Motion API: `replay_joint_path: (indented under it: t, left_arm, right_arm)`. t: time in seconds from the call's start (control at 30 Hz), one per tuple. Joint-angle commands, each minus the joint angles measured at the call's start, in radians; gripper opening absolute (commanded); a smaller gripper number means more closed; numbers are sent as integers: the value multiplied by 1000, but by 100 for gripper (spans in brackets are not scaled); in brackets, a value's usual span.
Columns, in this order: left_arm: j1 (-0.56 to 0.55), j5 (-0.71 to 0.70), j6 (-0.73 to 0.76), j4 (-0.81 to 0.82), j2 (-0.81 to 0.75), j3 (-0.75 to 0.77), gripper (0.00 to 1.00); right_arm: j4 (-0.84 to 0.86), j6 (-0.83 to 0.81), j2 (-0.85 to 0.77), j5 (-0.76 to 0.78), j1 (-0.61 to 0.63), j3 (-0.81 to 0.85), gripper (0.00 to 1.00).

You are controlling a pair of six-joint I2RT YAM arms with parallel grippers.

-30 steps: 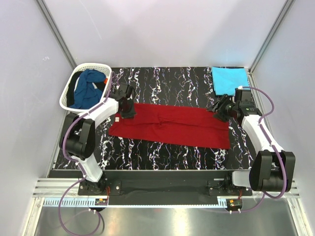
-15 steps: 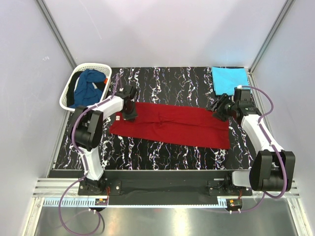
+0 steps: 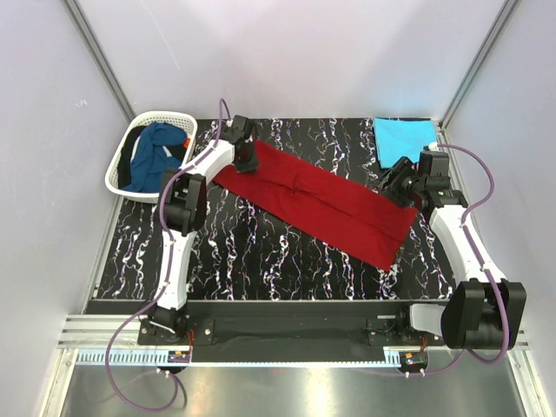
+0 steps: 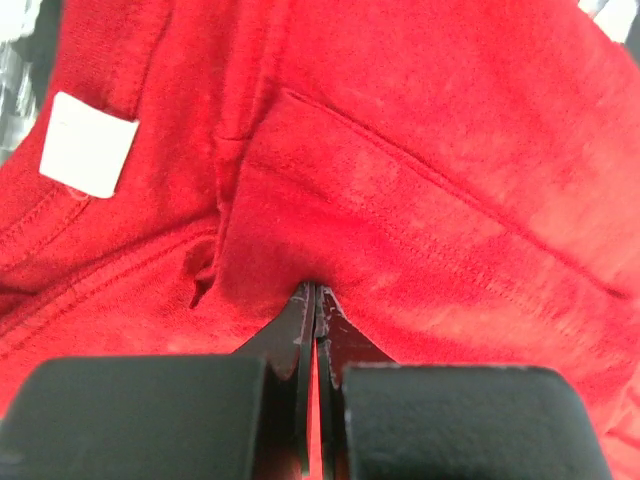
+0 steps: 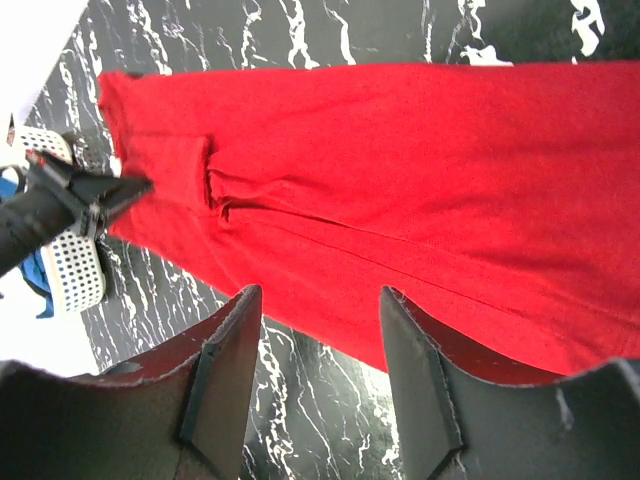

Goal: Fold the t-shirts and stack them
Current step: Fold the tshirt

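The deep red t-shirt point(image 3: 321, 207) lies flat on the tabletop point(image 3: 261, 261) as a long, narrow folded band, stretched diagonally between the two sets of jaws. The left jaws are clenched on a pinch of cloth at one end, close to a white label point(image 4: 88, 143) and stitched seams. The right jaws stand released over the opposite end, holding nothing. The bright turquoise t-shirt point(image 3: 404, 139), folded square, lies just beyond the right jaws. The dark blue t-shirt point(image 3: 156, 152) sits crumpled in the white basket point(image 3: 119, 165), left of the left jaws.
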Motion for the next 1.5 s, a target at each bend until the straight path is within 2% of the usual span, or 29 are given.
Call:
replay_joint_path:
  t: [0.0,0.1,0.23,0.33,0.47,0.63,0.73,0.83,1.17,1.3,1.4,1.47]
  left_arm:
    - [5,104,27,2,17,165,1]
    - [-6,151,26,14,-64,214,7]
    - [-65,118,58,33,-208,147,13]
    - [-125,127,50,47,-294,39,11]
    - [-222,152,6,105,-386,-181,6]
    - [-386,155,-69,235,-412,-318,6]
    - [-461,173,-120,280,-373,-326,4]
    - [-518,123,-122,280,-323,-344,2]
    - [-527,47,-114,271,-210,-364,0]
    - [-529,15,-100,208,-196,-361,0]
    - [-532,-49,-106,146,-251,-444,0]
    - [-532,-92,-111,140,-338,-571,0]
  right_arm:
    - [11,-21,-24,39,9,64,58]
    - [13,-22,-41,44,9,67,58]
    - [-3,-30,-71,57,9,69,59]
    - [-26,-33,-96,80,9,67,59]
    - [-76,-44,-128,84,7,69,59]
    - [-162,-65,-176,88,7,110,59]
    - [-233,-76,-194,90,7,165,58]
    - [-270,-88,-229,100,7,199,58]
    - [-280,-76,-256,56,7,215,58]
    - [-280,-87,-240,50,7,196,58]
    - [-293,-99,-217,38,7,196,59]
    - [-311,-116,-193,24,7,211,59]
